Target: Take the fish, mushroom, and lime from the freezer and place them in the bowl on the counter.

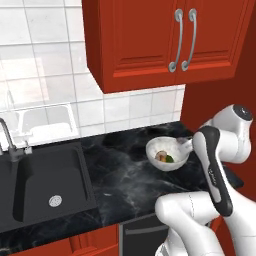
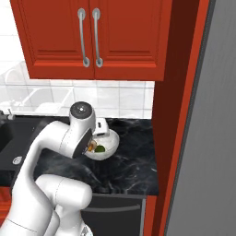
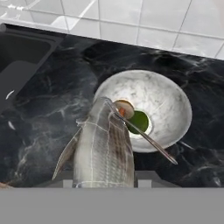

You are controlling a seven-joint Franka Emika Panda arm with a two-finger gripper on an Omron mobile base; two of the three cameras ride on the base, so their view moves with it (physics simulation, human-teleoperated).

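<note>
The white-grey marbled bowl (image 3: pixel 175 98) stands on the black marble counter (image 3: pixel 48 100). Inside it lie the brown-capped mushroom (image 3: pixel 124 106) and, touching it, the dark green lime (image 3: pixel 140 121). A grey striped fish (image 3: pixel 103 148) hangs head-first over the bowl's near rim. My gripper (image 1: pixel 183 146) is shut on the fish, and its body hides my fingertips in the hand view. From the base views the bowl (image 1: pixel 155 149) (image 2: pixel 111 146) sits just under my hand. The freezer's grey side (image 2: pixel 207 138) stands at the right.
A black sink (image 1: pixel 45 180) with a faucet (image 1: pixel 7 135) is set into the counter at the left. Red wall cabinets (image 1: pixel 165 40) hang above, and a red side panel (image 2: pixel 177 115) rises right of the bowl. White tiles back the counter.
</note>
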